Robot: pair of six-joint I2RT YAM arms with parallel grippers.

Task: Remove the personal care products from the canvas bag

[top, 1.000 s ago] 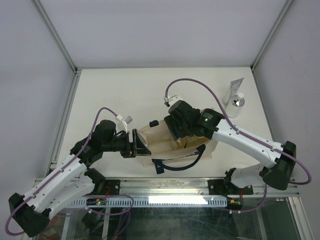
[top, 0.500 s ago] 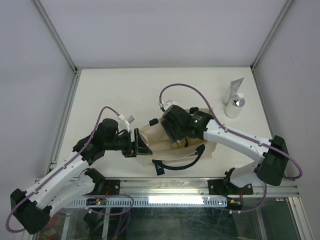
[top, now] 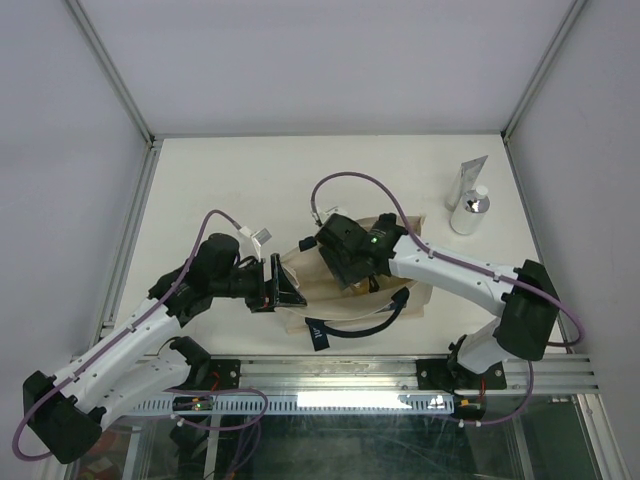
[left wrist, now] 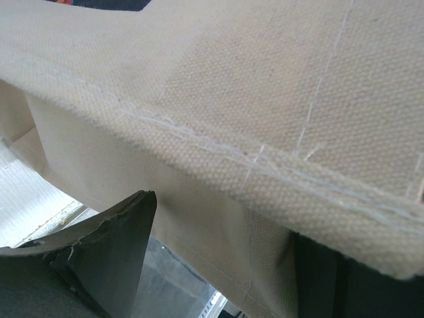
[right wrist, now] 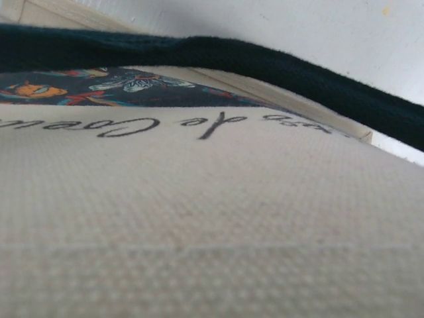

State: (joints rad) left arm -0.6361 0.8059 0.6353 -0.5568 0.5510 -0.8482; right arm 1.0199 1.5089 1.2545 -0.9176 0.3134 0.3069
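The canvas bag (top: 415, 300) lies on the table near the front, its mouth open upward. My left gripper (top: 285, 292) is at the mouth; in the left wrist view its fingers (left wrist: 99, 265) stand apart with the bag's hemmed edge (left wrist: 265, 79) hanging between them. My right gripper (top: 348, 262) is down inside the open bag, its fingers hidden. The right wrist view shows canvas (right wrist: 212, 218) with script lettering, patterned fabric and the dark handle. A silvery flat tube (top: 468, 180) and a clear bottle with a white cap (top: 472, 210) lie at the far right. Something yellowish shows inside the bag, beneath my right gripper.
The bag's navy handle (top: 365, 325) and dark label strap (top: 317, 333) trail toward the front edge. A metal frame rail (top: 130, 240) borders the table on the left, and the front rail runs just below the bag.
My right arm has moved down into the bag. My left gripper stays at the bag's edge. The handle has shifted a little.
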